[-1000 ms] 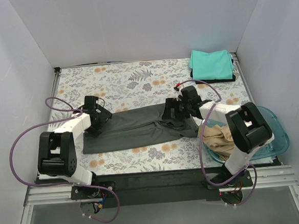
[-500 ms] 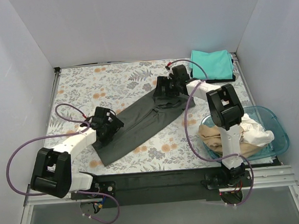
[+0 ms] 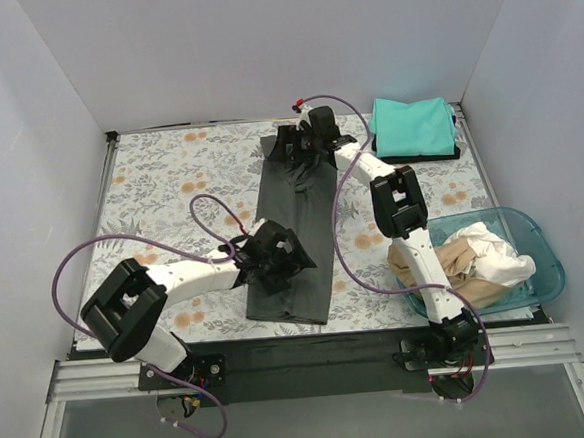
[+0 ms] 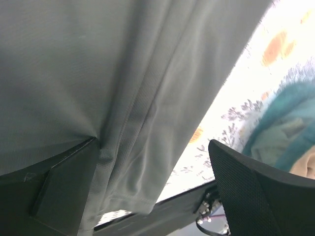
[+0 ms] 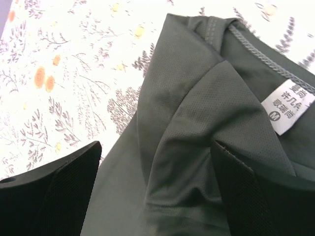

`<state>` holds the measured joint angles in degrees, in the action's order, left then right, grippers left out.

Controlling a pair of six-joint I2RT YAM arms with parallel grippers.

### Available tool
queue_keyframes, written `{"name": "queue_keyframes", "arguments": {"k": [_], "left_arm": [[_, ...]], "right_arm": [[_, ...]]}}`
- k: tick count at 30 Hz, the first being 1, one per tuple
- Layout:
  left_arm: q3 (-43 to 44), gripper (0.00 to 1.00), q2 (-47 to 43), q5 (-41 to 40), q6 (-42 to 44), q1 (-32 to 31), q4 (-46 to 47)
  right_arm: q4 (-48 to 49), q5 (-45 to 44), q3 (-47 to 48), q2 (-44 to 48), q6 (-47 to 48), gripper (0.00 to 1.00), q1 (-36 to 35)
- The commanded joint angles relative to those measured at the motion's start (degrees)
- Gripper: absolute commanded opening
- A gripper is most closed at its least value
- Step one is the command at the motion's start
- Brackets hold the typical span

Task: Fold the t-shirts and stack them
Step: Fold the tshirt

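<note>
The dark grey t-shirt [image 3: 295, 229], folded into a long strip, lies on the flowered table from far middle to near edge. My left gripper [image 3: 278, 260] rests on its near part; in the left wrist view the gripper [image 4: 152, 145] is open with the grey cloth [image 4: 123, 73] between and beneath its fingers. My right gripper [image 3: 302, 150] is at the collar end; in the right wrist view it [image 5: 156, 145] is open astride a bunched fold of the shirt [image 5: 197, 98], next to the white neck label [image 5: 288, 105]. A folded teal t-shirt [image 3: 413, 123] lies on a black one [image 3: 430, 154] at back right.
A translucent blue basin [image 3: 537, 280] at the near right holds tan [image 3: 446, 268] and white [image 3: 490, 250] shirts; it also shows in the left wrist view [image 4: 283, 118]. White walls close in the table on three sides. The black front rail [image 3: 301, 354] runs along the near edge.
The grey shirt has swung from lying left-to-right to lying far-to-near. The right gripper moved to the far middle with the collar end; the left gripper moved right and nearer with the hem end.
</note>
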<state>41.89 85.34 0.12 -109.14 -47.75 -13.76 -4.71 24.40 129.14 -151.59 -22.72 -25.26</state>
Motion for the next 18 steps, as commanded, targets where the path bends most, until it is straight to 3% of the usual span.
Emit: {"name": "queue_keyframes", "arguments": {"k": [1, 9, 18], "left_arm": [[2.7, 0.93, 4.6, -0.9, -1.4, -2.8, -3.0], [11.5, 0.94, 6.0, -6.4, 1.5, -7.8, -8.0], [15.9, 0.94, 1.2, -11.5, 6.3, -10.5, -11.1]], "right_arm": [[-0.3, -0.3, 0.9, -3.6, -1.5, 0.98, -0.9], [1.0, -3.7, 1.9, 0.8, 3.6, 0.98, -2.0], [-1.9, -14.9, -3.4, 17.3, 14.6, 0.98, -4.9]]}}
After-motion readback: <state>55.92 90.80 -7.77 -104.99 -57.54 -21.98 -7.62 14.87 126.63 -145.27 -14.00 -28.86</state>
